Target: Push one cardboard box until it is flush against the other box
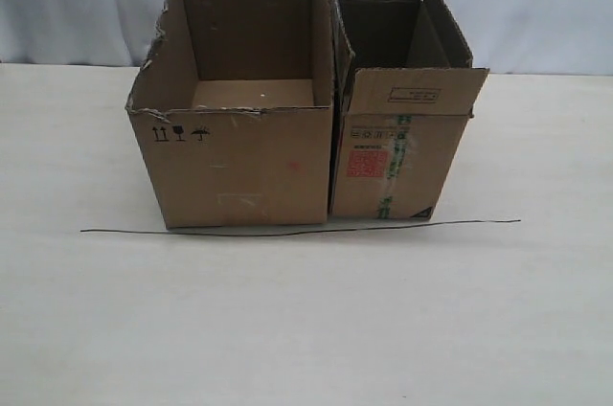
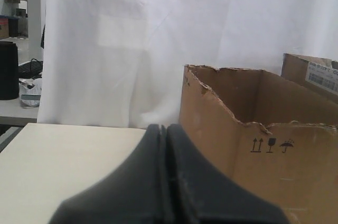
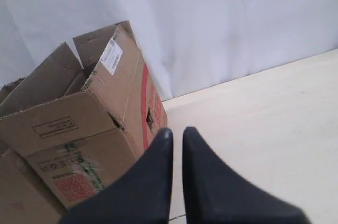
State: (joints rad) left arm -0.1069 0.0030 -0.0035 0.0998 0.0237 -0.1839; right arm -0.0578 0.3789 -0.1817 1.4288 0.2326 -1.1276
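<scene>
In the exterior view, the narrow box [image 1: 397,167] is standing on the table [image 1: 306,329], its side touching the wide box [image 1: 235,152]. In the left wrist view, the left gripper [image 2: 166,129] is sitting with fingers together beside the wide box [image 2: 264,155]. In the right wrist view, the right gripper [image 3: 177,133], with fingers almost together, is hovering by the narrow box [image 3: 100,129].

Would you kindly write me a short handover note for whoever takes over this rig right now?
Left gripper: shut, empty. Right gripper: closed to a slim gap, empty. Neither shows in the exterior view, so both are off the boxes.
The narrow red-printed box stands against the wide plain box on the table, no gap visible.
Done: push looks complete. Left: probably only checking contact at the far end.
</scene>
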